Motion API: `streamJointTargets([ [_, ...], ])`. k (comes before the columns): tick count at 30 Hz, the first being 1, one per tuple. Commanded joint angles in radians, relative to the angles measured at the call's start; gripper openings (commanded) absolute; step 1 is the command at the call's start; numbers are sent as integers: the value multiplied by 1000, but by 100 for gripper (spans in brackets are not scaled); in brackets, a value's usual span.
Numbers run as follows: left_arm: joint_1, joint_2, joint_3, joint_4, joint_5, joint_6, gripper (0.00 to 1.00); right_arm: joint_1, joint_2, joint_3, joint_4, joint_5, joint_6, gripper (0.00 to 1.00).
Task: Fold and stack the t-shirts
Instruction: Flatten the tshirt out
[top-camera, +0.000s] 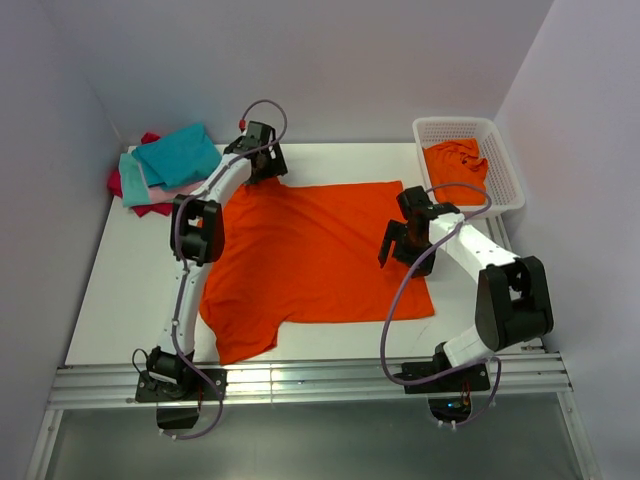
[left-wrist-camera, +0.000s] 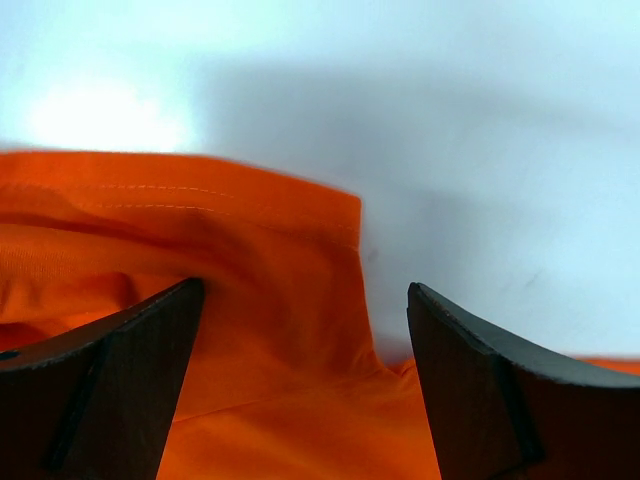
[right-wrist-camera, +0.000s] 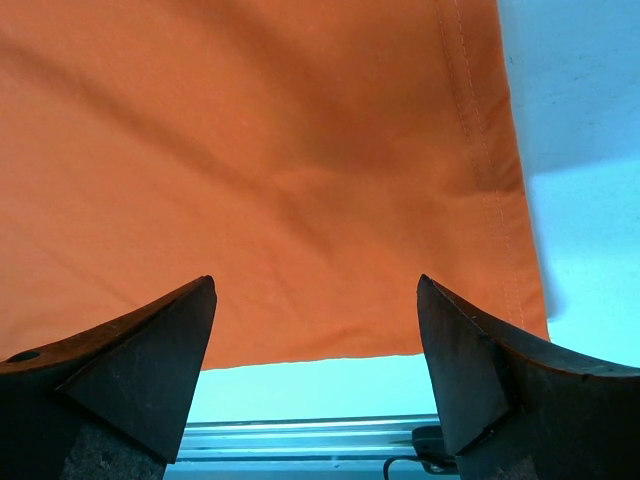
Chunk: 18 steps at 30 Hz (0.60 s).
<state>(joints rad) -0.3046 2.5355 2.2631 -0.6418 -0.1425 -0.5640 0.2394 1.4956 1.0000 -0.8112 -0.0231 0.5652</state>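
Both spread wide and empty, the left gripper (top-camera: 267, 172) hangs over the flat orange t-shirt (top-camera: 320, 255)'s far-left corner, the right gripper (top-camera: 403, 255) over its right edge.

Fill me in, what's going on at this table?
Both arms are working on an orange t-shirt spread flat on the table. The left gripper is open over the shirt's far-left edge, and the right gripper is open above its near-right part. Neither holds fabric yet. A pile of teal, pink and crimson t-shirts sits at the far-left corner, and another orange t-shirt lies in the white basket.
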Motion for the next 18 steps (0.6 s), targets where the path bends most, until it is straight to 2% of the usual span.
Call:
streamJointTargets([
  [1,1,126,102,57,67,-4,90,-9,14,43,-32,22,-18,88],
  [2,7,127,76,109,92,-25,91,-9,24,49,-40,22,-19,88],
  [5,22,163,127,126,133,-53,92,-12,48,81,-57,22,-27,88],
  [11,32,129,150,194,188,-72,95,-15,74,104,-59,42,-36,88],
  [15,44,-21,96,278,192,-71,99,-15,58,95,-33,28,-39,88],
  [18,51,-128,108,275,167,-59,99,-15,34,121,-19,41,-51,88],
])
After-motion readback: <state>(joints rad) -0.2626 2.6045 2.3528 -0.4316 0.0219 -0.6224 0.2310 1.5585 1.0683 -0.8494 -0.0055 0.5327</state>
